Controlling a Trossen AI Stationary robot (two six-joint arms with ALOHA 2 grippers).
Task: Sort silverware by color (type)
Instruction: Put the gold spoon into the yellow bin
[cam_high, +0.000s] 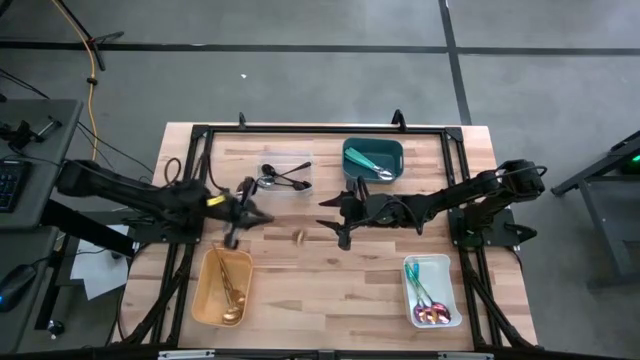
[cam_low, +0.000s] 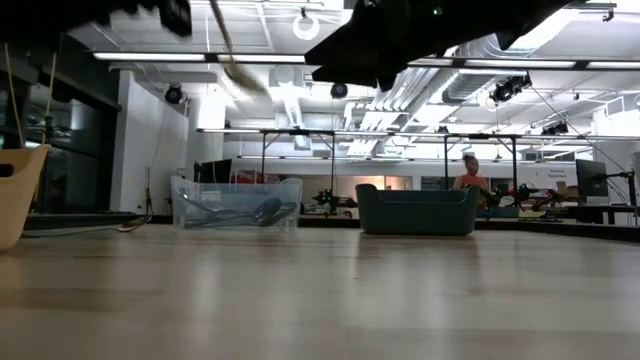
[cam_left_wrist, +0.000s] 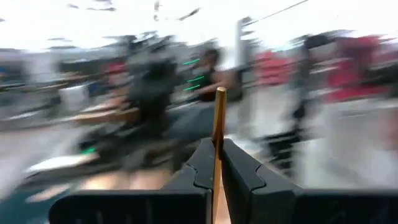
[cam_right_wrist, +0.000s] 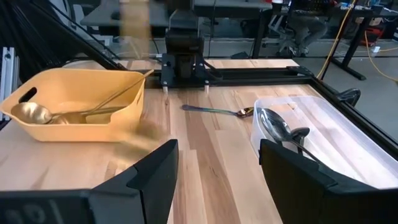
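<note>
Left wrist view: left gripper (cam_left_wrist: 217, 169) pinches 1 slim gold utensil (cam_left_wrist: 218, 124); right gripper (cam_right_wrist: 217, 163) gapes empty

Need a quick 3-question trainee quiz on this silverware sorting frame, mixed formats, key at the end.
1. True or false: the left gripper is shut on a gold utensil.
2. Which bin holds gold pieces? A) yellow bin B) teal bin C) white bin
3. Fill in: one utensil lies loose on the ____, between the yellow bin and the clear bin.

Key: 1 true; 2 A; 3 table.
</note>
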